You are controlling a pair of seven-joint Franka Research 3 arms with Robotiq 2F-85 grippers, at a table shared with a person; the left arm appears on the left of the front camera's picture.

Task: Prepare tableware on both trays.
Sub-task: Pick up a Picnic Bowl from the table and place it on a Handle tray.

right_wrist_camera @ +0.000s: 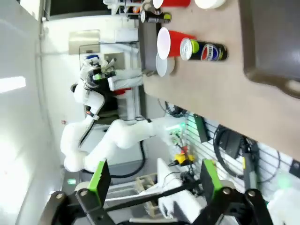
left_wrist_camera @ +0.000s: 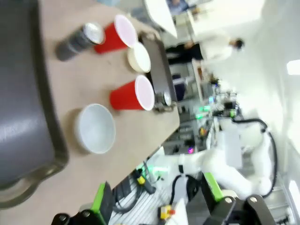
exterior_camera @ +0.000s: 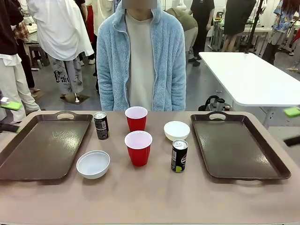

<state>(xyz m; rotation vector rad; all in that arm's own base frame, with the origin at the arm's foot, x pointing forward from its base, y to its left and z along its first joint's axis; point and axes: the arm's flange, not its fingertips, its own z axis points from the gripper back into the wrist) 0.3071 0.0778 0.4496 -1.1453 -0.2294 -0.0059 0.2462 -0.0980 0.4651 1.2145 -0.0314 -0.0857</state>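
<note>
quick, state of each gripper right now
left gripper: open, holding nothing
right gripper: open, holding nothing

Bright, even overhead light fills the sharp front view; short soft shadows sit on the table under the near red cup and near bowl, and pale glare streaks the left tray and right tray. Both wrist views are softer, the left one smeared, with blown-out white backgrounds and bent edges

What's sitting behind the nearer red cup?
The second red cup stands behind the nearer red cup, apart from it, with a person in a blue fleece beyond. From the front, the nearer rim hides its foot.
</note>
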